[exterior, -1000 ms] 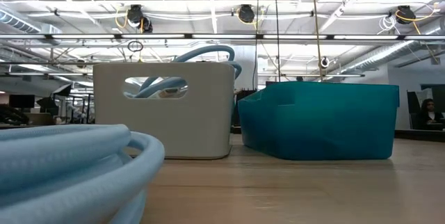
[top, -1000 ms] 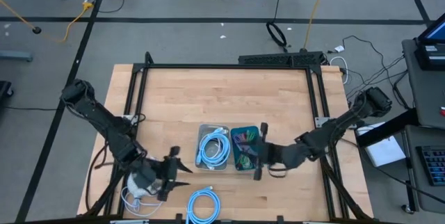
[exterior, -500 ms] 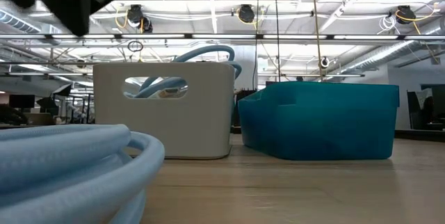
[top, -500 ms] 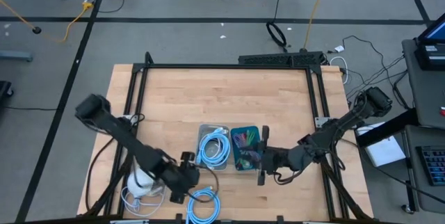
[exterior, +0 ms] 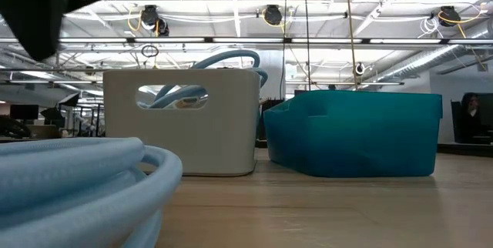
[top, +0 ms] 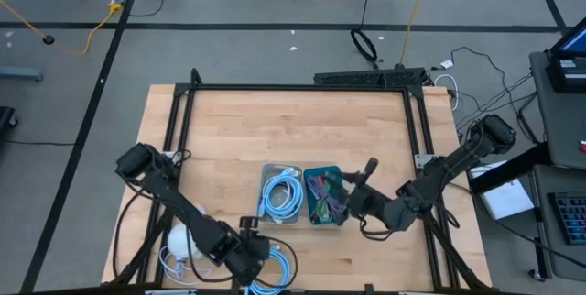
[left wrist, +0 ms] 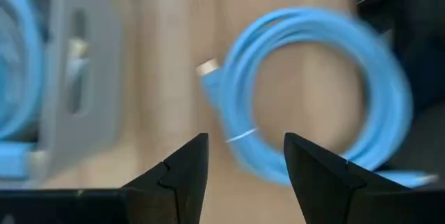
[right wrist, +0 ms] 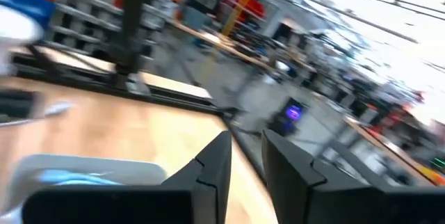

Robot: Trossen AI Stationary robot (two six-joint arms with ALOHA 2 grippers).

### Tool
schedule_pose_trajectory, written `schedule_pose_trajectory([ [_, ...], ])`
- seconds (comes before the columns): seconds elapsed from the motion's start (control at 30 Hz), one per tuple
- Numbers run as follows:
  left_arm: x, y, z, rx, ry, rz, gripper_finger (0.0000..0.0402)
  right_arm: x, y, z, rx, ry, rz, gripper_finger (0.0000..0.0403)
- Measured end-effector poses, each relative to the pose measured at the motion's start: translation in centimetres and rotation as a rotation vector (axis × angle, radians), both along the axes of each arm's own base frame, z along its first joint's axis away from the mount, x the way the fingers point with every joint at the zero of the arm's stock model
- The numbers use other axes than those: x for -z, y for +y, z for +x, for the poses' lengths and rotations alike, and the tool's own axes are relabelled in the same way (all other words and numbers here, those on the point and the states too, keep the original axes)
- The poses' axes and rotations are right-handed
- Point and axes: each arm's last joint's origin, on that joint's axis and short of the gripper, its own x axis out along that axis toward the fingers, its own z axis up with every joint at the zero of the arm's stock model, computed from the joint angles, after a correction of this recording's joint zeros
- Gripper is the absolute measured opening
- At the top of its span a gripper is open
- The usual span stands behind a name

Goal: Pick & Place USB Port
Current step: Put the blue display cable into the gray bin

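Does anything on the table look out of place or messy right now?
Nothing looks spilled or damaged. One coiled blue cable lies loose on the wood near the front edge, outside the grey bin that holds another coil; the left pincer hangs open over it. The teal bin sits upright.

2 bins (top: 281, 171) (top: 322, 196), 2 blue coiled cables (top: 282, 196) (top: 271, 263) and 2 arms (top: 165, 190) (top: 439, 174) show.

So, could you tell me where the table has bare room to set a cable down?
The far half of the table, behind the white bin and teal bin, is bare. The near edge is crowded: loose blue cable, left gripper.
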Motion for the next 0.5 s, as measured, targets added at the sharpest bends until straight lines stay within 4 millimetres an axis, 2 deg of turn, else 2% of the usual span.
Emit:
schedule_pose_trajectory([
  [0.13, 0.0, -1.3, -0.1, -0.033, -0.028, -0.089, 0.0191, 0.0, 0.1, -0.4, 0.106, -0.011, -0.008, 0.0102],
  [0.33, 0.9, -2.7, -0.9, -0.110, -0.035, -0.108, 0.0191, -0.1, 0.0, -0.7, 0.205, -0.057, 0.030, 0.0155],
  [0.5, 1.3, -2.4, -1.5, -0.221, -0.032, -0.094, 0.0191, 0.0, -0.2, -0.6, 0.217, -0.065, 0.039, 0.0191],
])
